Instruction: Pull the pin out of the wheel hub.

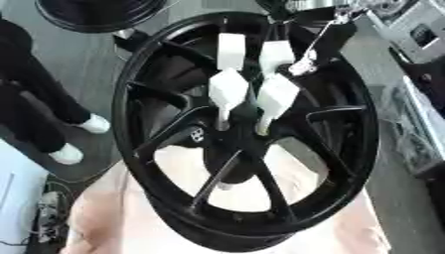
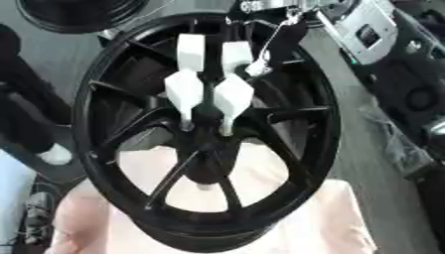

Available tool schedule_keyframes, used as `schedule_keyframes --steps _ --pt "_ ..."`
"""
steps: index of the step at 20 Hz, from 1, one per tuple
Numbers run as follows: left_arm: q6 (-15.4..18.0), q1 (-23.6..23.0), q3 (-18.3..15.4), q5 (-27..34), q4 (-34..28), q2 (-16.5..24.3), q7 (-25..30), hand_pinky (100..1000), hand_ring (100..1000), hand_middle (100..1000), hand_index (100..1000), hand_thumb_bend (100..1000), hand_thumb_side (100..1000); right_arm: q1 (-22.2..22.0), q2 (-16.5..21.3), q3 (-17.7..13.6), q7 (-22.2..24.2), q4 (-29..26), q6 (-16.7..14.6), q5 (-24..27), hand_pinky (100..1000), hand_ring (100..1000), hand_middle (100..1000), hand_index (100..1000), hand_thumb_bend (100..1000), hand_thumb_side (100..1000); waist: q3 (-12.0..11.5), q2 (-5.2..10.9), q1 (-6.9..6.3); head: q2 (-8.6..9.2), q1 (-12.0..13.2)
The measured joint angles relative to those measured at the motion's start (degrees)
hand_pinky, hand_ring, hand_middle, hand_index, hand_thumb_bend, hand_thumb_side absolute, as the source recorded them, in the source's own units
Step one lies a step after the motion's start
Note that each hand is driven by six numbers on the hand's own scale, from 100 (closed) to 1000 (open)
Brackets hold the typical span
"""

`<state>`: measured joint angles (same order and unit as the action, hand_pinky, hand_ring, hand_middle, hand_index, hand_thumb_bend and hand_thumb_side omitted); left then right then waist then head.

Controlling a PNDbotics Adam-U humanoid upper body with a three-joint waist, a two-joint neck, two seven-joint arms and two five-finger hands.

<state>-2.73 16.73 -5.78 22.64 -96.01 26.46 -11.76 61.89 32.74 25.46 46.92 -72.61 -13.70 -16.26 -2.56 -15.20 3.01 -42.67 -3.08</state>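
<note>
The black wheel (image 1: 127,99) lies flat on a table with a pink cloth (image 1: 352,225). Its hub (image 1: 236,141) is in the middle of the picture. The right hand (image 1: 228,92) comes in from the far side, near the top right, and is at one of four pins with white heads in the hub. Two thin pale sticks (image 1: 222,119) run from two of the white heads down to the hub and touch it, side by side. One of them may be the pin to pull, but I cannot tell which, and I cannot tell if the hand is clamped on it or just resting there. The pins stand upright in the hub. So I think the pin has to be pulled straight up out of the hub. The left hand does not show, so the right hand is the one for this job.
</note>
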Motion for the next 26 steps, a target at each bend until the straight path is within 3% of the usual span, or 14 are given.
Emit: schedule_keyframes --steps 9,13,14,16,26 --pt "-0.1 0.0 0.03 0.0 0.0 0.0 0.18 710 837 751 794 100 703 0.01 -0.29 0.0 0.44 -0.03 0.65 2.22 695 493 377 568 309 116 0.03 0.0 0.0 0.01 -0.03" --pt "-0.1 0.0 0.03 0.01 0.0 0.0 0.18 710 837 751 794 100 703 -0.12 -0.29 0.0 0.59 -0.2 1.19 3.08 695 493 377 568 309 116 0.03 0.0 0.0 0.01 -0.1" --pt "-0.1 0.0 0.03 0.01 0.0 0.0 0.18 710 837 753 793 100 703 -0.17 -0.29 0.0 0.64 -0.29 1.28 3.21 690 473 322 531 317 100 0.03 0.0 0.0 0.01 -0.12" --pt "-0.1 0.0 0.03 0.01 0.0 0.0 0.18 710 837 753 793 100 704 -0.41 -0.24 -0.13 0.56 -0.74 1.43 3.66 690 465 305 520 329 100 0.14 0.0 0.0 0.01 -0.36" --pt "-0.11 -0.03 0.03 0.01 0.0 0.0 0.18 711 838 754 793 100 705 -0.48 2.0 -3.89 -0.16 -7.11 3.75 8.92 695 434 261 505 354 100 0.49 0.0 0.0 0.0 -0.6"
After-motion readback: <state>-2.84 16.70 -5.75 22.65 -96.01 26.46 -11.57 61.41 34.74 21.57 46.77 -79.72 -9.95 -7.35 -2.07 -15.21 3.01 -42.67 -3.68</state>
